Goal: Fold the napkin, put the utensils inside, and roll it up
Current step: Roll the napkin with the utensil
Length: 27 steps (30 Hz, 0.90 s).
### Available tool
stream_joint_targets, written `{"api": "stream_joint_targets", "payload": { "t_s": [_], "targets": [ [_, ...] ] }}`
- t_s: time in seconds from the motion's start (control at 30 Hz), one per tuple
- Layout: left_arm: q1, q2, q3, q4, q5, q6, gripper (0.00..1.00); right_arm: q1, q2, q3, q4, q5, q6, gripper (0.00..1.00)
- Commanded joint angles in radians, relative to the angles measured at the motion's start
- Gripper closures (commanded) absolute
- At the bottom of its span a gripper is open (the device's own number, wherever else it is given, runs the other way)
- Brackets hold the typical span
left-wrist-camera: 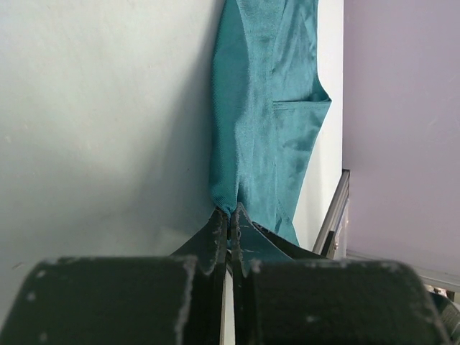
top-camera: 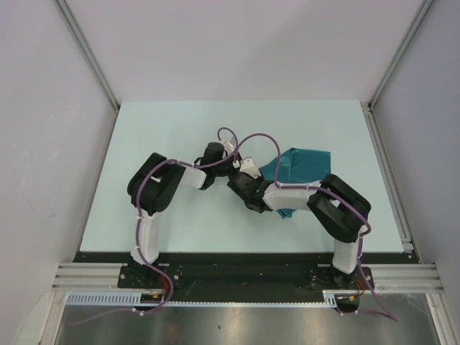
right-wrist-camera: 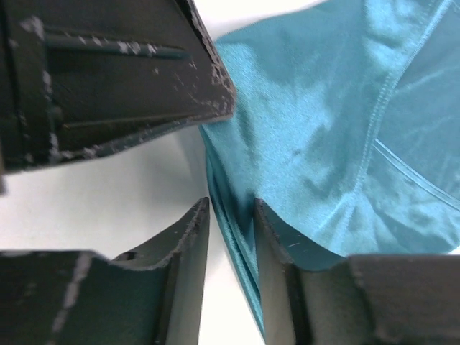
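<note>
Napkin lay right of centre on the pale table, rumpled, one side drawn towards the middle where both wrists met. From the top view I could not read either hand; the right forearm lay across the cloth's near part and the wrist bodies hid the fingertips.

Left wrist view settled one side. The left gripper had its fingers pressed together on the near end of the napkin, no gap showing, and the cloth ran away from it in a long narrow band with a stitched hem corner on its right.

Right wrist view gave the other side. The right gripper had its fingers narrowly apart, straddling a folded edge of the napkin. Cloth filled the gap at the tips, but bare table showed between the fingers lower down, so I logged it as not clamped. The left gripper's black body filled the upper left of that view, just beside the same edge.

Around it: purple cables looped over both wrists, grey panels walled the table, and a metal rail ran along its right side.
</note>
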Motion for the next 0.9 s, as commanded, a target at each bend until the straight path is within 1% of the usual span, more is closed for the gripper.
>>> {"api": "stream_joint_targets", "payload": {
  "t_s": [0.0, 0.13, 0.23, 0.33, 0.37, 0.4, 0.43, 0.47, 0.5, 0.53, 0.6, 0.63, 0.7, 0.73, 0.8, 0.87],
  "targets": [
    [0.010, -0.001, 0.032, 0.029, 0.016, -0.011, 1.00, 0.008, 0.012, 0.001, -0.013, 0.082, 0.029, 0.67],
    [0.011, 0.000, 0.033, 0.030, 0.018, -0.012, 1.00, 0.009, 0.024, -0.002, -0.008, 0.086, 0.020, 0.71],
    [0.010, 0.002, 0.035, 0.030, 0.021, -0.012, 1.00, 0.006, 0.038, 0.001, 0.001, 0.085, 0.006, 0.78],
    [0.010, 0.002, 0.036, 0.030, 0.026, -0.012, 1.00, 0.005, 0.036, 0.000, 0.013, 0.054, -0.009, 0.89],
    [0.013, 0.000, 0.036, 0.032, 0.027, -0.014, 1.00, 0.005, 0.035, -0.002, 0.020, 0.037, -0.014, 0.97],
    [0.011, 0.000, 0.036, 0.033, 0.032, -0.014, 0.99, 0.003, 0.033, -0.002, 0.021, 0.026, -0.022, 1.00],
    [0.013, 0.002, 0.036, 0.039, 0.033, -0.017, 0.96, 0.003, 0.027, -0.002, 0.024, 0.013, -0.034, 1.00],
    [0.016, -0.001, 0.033, 0.041, 0.033, -0.020, 0.84, -0.001, 0.022, 0.000, 0.029, -0.015, -0.040, 1.00],
    [0.017, -0.007, 0.032, 0.044, 0.035, -0.020, 0.76, -0.004, 0.018, 0.000, 0.030, -0.038, -0.049, 1.00],
    [0.022, -0.011, 0.029, 0.044, 0.035, -0.020, 0.60, -0.011, 0.012, 0.001, 0.029, -0.090, -0.057, 1.00],
    [0.040, -0.027, 0.010, 0.044, 0.033, -0.017, 0.49, -0.020, -0.002, 0.003, 0.018, -0.133, -0.065, 1.00],
    [0.048, -0.050, 0.001, 0.041, 0.027, -0.006, 0.42, -0.024, -0.017, 0.001, 0.015, -0.167, -0.068, 1.00],
    [0.076, -0.076, -0.026, 0.024, 0.018, 0.017, 0.37, -0.040, -0.037, 0.003, -0.005, -0.213, -0.071, 1.00],
    [0.094, -0.105, -0.036, -0.008, 0.004, 0.047, 0.33, -0.049, -0.056, 0.003, -0.014, -0.265, -0.069, 1.00],
    [0.109, -0.136, -0.062, -0.055, -0.014, 0.092, 0.32, -0.076, -0.077, 0.000, -0.033, -0.326, -0.060, 1.00],
    [0.128, -0.181, -0.092, -0.080, -0.040, 0.118, 0.30, -0.098, -0.105, -0.002, -0.043, -0.443, -0.051, 1.00]
  ]
}}
